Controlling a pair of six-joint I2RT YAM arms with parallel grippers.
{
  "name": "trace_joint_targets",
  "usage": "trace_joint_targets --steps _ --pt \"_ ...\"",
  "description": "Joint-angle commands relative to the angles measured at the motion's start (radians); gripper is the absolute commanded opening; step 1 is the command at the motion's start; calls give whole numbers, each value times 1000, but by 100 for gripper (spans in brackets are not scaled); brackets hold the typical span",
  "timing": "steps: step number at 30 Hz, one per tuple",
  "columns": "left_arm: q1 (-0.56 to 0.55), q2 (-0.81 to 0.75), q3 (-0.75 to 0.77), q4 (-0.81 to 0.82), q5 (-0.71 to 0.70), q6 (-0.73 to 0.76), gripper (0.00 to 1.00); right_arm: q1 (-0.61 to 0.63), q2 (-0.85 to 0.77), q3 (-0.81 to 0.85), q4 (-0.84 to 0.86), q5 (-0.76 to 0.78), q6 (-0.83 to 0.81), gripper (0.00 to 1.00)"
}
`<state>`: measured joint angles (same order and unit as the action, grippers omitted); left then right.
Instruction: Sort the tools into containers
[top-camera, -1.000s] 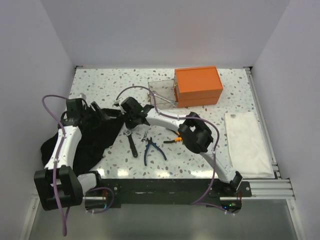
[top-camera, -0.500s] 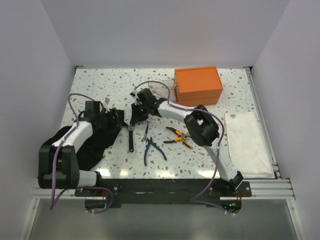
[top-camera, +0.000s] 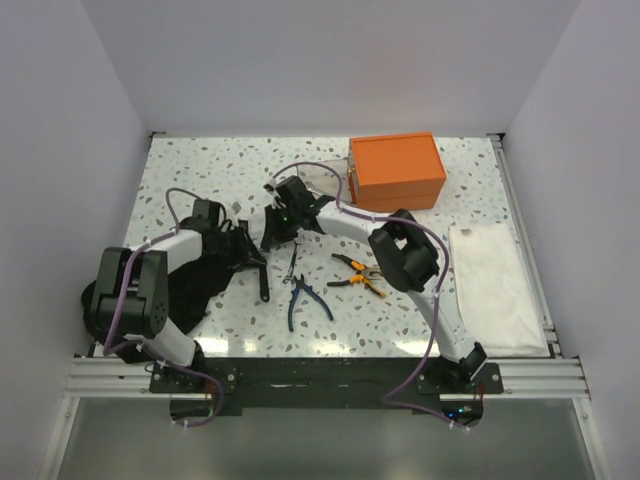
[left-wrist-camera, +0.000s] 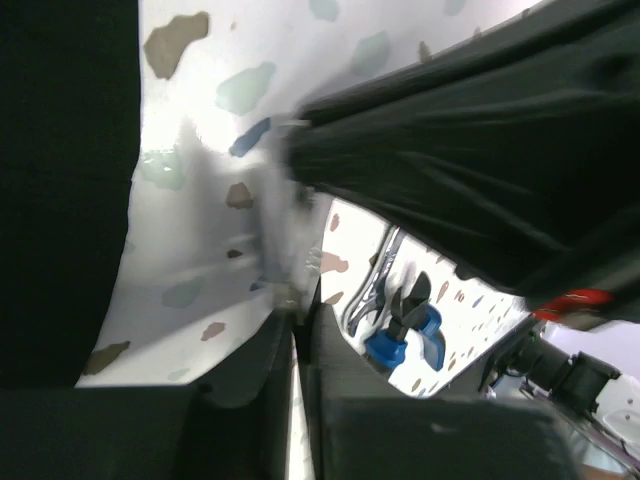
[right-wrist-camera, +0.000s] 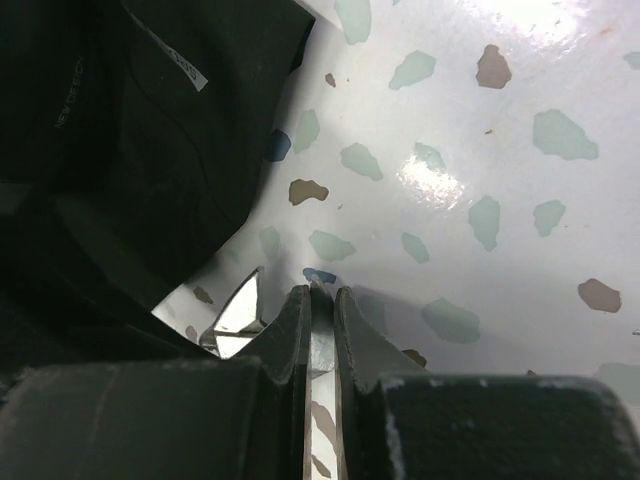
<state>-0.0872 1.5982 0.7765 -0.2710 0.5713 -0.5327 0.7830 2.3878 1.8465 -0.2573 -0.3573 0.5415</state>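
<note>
In the top view my right gripper (top-camera: 272, 230) hangs at the right rim of the floppy black bag (top-camera: 190, 285). In its wrist view the right gripper (right-wrist-camera: 320, 295) is shut on the silver head of a black-handled wrench, beside the bag's fabric (right-wrist-camera: 150, 130). My left gripper (top-camera: 248, 254) lies by the bag's far right corner. Its jaws (left-wrist-camera: 292, 315) are shut, and a blurred grey strip runs from the tips to my right gripper's fingers. On the table lie a silver spanner (top-camera: 291, 262), blue pliers (top-camera: 305, 301) and orange pliers (top-camera: 358, 273).
The orange lidded box (top-camera: 397, 172) stands at the back, with the small clear box (top-camera: 318, 180) on its left. A flat white sheet (top-camera: 495, 285) lies along the right side. The blue pliers (left-wrist-camera: 405, 340) also show just beyond my left fingers.
My left arm swung right across the bag and its jaws closed at the bag's right edge. My right gripper shifted a little to the right.
</note>
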Motion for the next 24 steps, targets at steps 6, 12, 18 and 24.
trace_joint_targets --steps 6,12,18,24 --pt "-5 52 199 41 111 30 0 -62 -220 32 -79 95 -126 36" --pt "-5 77 387 139 186 11 0 -157 -485 -15 -89 245 -208 47" --pt "-14 291 636 320 251 -165 0 -203 -595 -125 -109 314 -285 48" --pt "-57 477 791 559 228 -441 0 -248 -650 -208 -128 348 -324 49"
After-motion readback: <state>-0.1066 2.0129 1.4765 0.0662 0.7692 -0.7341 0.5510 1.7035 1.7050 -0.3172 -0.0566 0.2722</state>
